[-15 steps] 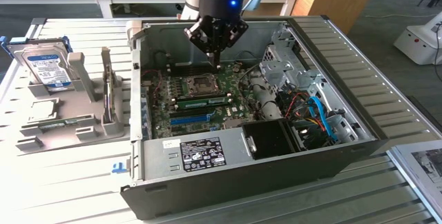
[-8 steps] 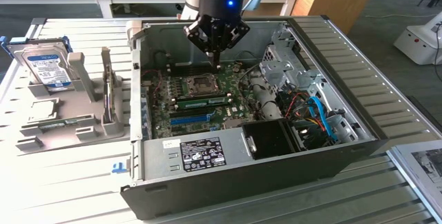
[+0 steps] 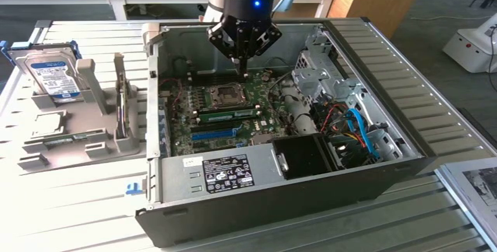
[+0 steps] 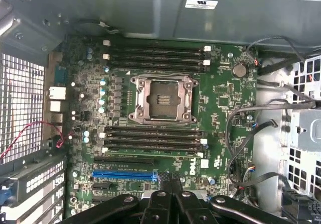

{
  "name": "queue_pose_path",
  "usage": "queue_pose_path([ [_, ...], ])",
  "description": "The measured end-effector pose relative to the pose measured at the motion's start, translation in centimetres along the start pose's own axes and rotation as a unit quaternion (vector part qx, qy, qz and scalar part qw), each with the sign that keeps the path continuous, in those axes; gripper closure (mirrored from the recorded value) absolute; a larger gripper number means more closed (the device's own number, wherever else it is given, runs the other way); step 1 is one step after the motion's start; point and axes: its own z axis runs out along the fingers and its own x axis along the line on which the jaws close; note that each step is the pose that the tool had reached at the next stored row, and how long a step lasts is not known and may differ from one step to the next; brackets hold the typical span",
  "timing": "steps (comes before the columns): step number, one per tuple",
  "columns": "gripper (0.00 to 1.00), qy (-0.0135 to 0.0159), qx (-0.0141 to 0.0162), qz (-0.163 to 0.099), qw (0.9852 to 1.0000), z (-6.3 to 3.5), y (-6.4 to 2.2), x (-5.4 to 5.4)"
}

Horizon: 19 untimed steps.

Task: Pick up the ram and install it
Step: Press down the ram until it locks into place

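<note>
- Exterior view: the open case (image 3: 373,176) lies on the table (image 3: 78,205), with the motherboard (image 3: 264,127) flat on its floor.
- The gripper (image 3: 242,68) hangs inside the case over the far part of the motherboard, just beyond the CPU socket (image 3: 227,93). Its fingers are pressed together into one thin tip with nothing between them.
- The ram (image 3: 229,113) is a narrow green stick standing on edge just on the near side of the socket, running parallel to the blue slot (image 3: 212,134). It looks seated in a slot, well apart from the fingers.
- Wrist view: the fingers (image 4: 170,189) meet in a closed dark wedge over the blue slot (image 4: 123,174). The socket (image 4: 161,99) sits between two banks of dark slots, and I cannot tell which slot holds the ram here.
- Handling, as a judgement: the ram is light, stiff and thin, and its chips and contact edge are fragile. It is best pinched across its two flat faces near the middle of the top edge, and kept upright so it does not twist.
</note>
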Motion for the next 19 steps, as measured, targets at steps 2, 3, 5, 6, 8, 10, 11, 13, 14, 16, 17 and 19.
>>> queue_pose_path([
  [2, 0.90, 0.0000, 0.0000, 0.000, 1.0000, 0.00, 0.00, 0.00],
  [3, 0.90, 0.0000, 0.0000, 0.000, 1.0000, 0.00, 0.00, 0.00],
  [5, 0.90, 0.0000, 0.0000, 0.002, 1.0000, 0.00, 0.00, 0.00],
  [6, 0.90, 0.0000, 0.0001, 0.004, 1.0000, 0.00, 0.00, 0.01],
  [8, 0.90, -0.0001, 0.0001, 0.008, 1.0000, 0.00, 0.00, 0.01],
  [10, 0.90, -0.0001, 0.0001, 0.008, 1.0000, 0.00, 0.00, 0.01],
  [11, 0.90, -0.0001, 0.0001, 0.008, 1.0000, 0.00, 0.00, 0.01],
  [13, 0.90, -0.0001, 0.0001, 0.008, 1.0000, 0.00, 0.00, 0.04],
  [14, 0.90, -0.0002, 0.0000, 0.008, 1.0000, 0.00, 0.01, 0.09],
  [16, 0.90, -0.0002, 0.0000, 0.008, 1.0000, 0.00, 0.01, 0.14],
  [17, 0.90, -0.0001, 0.0000, 0.008, 1.0000, 0.00, 0.01, 0.14],
  [19, 0.90, -0.0001, 0.0001, 0.008, 1.0000, 0.00, 0.00, 0.14],
])
